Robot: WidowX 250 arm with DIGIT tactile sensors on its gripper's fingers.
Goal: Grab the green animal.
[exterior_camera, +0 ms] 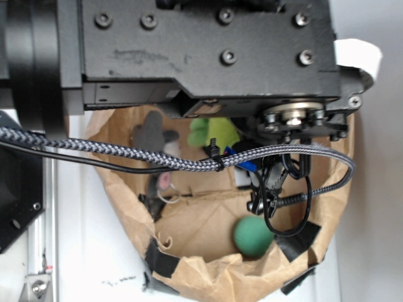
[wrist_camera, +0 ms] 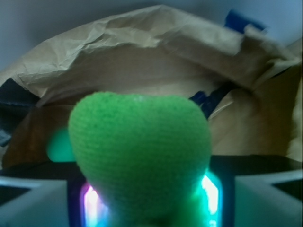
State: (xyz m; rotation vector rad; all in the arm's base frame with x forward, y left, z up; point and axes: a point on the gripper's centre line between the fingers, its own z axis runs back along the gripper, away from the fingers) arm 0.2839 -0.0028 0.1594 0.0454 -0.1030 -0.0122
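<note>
Black robot gripper closed on the fuzzy lime-green plush animal, whose knitted head fills the wrist view between the pale finger pads. Held inside the crumpled brown paper bag, near its far rim. Smooth darker green ball by the near rim; grey plush animal at the far-left wall. Crowded; little room.
</note>
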